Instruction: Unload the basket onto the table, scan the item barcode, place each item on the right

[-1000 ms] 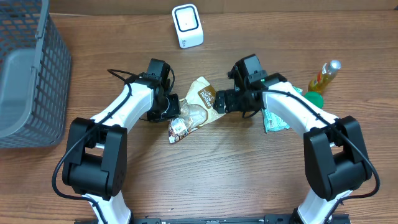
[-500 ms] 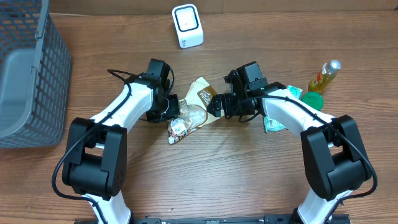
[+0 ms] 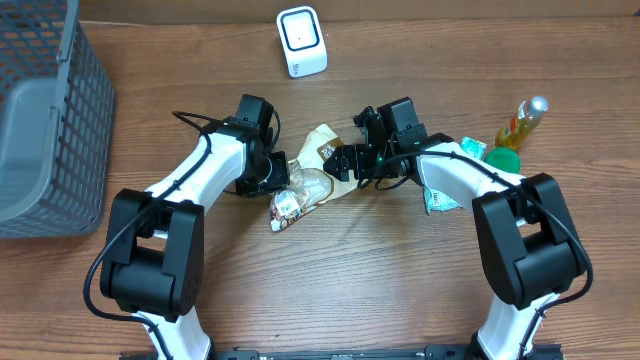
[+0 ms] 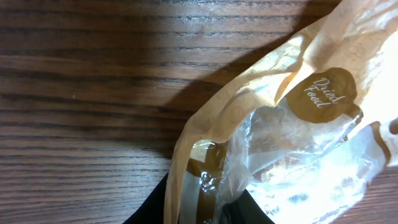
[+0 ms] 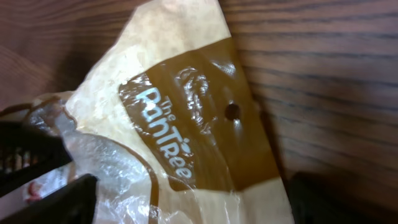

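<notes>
One bag lies on the table, pinched by the left gripper, the right gripper spread at its top. Scanning is judged undone; the scanner stands well apart

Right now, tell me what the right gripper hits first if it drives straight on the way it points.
The snack bag: its brown label end lies straight ahead of the right gripper, apparently very close, though depth is unclear.

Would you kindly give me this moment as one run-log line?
left gripper: shut on bag | right gripper: open at bag's far end | bag: apart from scanner | scan: not yet done
</notes>
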Robot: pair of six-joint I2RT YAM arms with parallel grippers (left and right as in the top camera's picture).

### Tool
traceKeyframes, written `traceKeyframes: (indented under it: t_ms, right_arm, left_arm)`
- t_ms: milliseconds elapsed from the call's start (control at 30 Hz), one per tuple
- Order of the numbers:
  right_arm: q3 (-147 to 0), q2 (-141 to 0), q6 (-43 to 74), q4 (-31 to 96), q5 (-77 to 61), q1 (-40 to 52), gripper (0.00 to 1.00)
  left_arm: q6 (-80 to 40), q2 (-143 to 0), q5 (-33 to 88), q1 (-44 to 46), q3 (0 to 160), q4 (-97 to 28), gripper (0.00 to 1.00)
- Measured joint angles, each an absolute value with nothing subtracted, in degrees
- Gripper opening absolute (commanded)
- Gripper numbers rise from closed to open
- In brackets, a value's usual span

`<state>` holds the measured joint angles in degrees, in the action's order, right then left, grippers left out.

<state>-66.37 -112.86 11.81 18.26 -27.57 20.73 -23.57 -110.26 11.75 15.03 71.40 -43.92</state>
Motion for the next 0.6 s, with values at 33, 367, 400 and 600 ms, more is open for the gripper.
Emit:
traceKeyframes:
  t_ms: [33, 367, 400, 600]
  right_arm:
    - [-66.4, -113.0, 11.8, 17.9, -28.2, 20.7, 0.90]
    - [-66.5, -116.3, 11.8, 16.4, -43.4, 20.3, 0.89]
    - [-66.5, -116.5, 11.7, 16.4, -44.6, 20.3, 0.88]
    - [-66.5, -117.4, 13.4, 15.3, -47.6, 20.3, 0.84]
  left_arm:
    - [-23.6, -110.3, 11.7, 15.0, 71.4, -43.9, 0.20]
    - [-23.6, -110.3, 11.8, 15.0, 71.4, -43.7, 0.22]
    - [-23.6, -110.3, 11.7, 15.0, 71.4, -43.7, 0.22]
    - [-23.6, -110.3, 11.7, 15.0, 71.4, -43.5, 0.22]
